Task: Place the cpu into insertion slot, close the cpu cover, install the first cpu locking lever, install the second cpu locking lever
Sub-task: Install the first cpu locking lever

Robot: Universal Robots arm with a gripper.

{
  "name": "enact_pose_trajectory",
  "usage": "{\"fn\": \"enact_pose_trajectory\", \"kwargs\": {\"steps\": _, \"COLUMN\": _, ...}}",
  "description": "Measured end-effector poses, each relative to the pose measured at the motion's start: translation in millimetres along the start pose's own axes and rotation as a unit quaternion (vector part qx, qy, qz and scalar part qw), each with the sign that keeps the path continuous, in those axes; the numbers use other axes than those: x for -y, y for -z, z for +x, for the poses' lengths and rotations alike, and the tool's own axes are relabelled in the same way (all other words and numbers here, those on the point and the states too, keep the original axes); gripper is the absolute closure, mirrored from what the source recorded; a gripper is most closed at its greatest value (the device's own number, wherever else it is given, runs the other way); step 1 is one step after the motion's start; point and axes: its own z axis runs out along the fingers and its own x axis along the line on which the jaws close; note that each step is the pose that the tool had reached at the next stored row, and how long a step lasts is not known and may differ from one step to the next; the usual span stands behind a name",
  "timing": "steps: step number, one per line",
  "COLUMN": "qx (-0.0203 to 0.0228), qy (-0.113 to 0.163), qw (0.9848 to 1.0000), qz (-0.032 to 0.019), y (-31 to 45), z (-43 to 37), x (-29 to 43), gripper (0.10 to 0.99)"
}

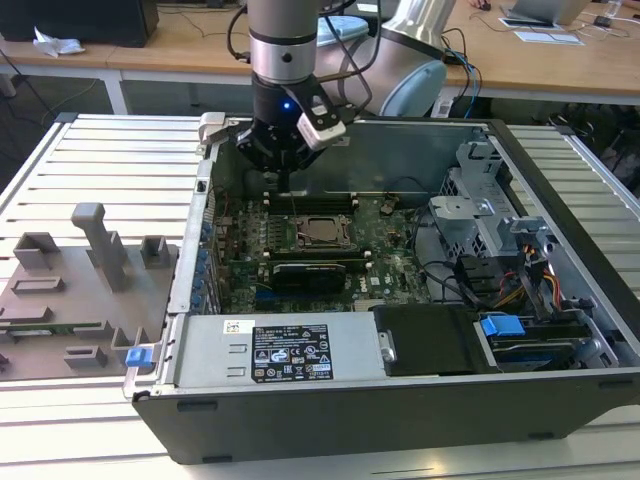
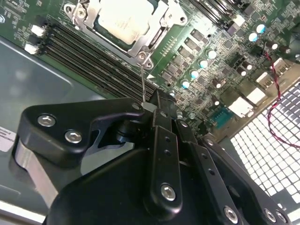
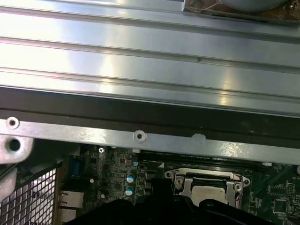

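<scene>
The cpu (image 2: 123, 18) lies flat in the insertion slot (image 1: 322, 231) on the green motherboard, its silver top showing in both wrist views. The cpu cover (image 2: 149, 41) is down around it as a silver frame. A thin wire locking lever (image 2: 142, 79) rises from the cover's corner to my gripper (image 2: 157, 104), whose black fingers are shut on the lever's flat end. In the exterior view my gripper (image 1: 285, 183) hangs just behind the slot, toward the case's back wall. The first wrist view shows the cpu (image 3: 209, 191) and cover (image 3: 185, 180) below the case rail.
Black memory slots (image 2: 89, 56) run beside the socket. A black card (image 1: 310, 272) sits in front of it, and the power supply (image 1: 270, 352) in front of that. Drive cage (image 1: 480, 200) and cables (image 1: 520, 280) fill the exterior view's right. A grey fixture board (image 1: 70, 290) lies outside the case.
</scene>
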Motion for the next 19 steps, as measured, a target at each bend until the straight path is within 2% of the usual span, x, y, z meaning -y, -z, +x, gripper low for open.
{"fn": "enact_pose_trajectory", "kwargs": {"steps": 19, "qx": -0.0002, "qy": 0.000, "qw": 1.0000, "qz": 0.0000, "y": -2.2, "z": -18.2, "x": 1.8, "gripper": 0.980}}
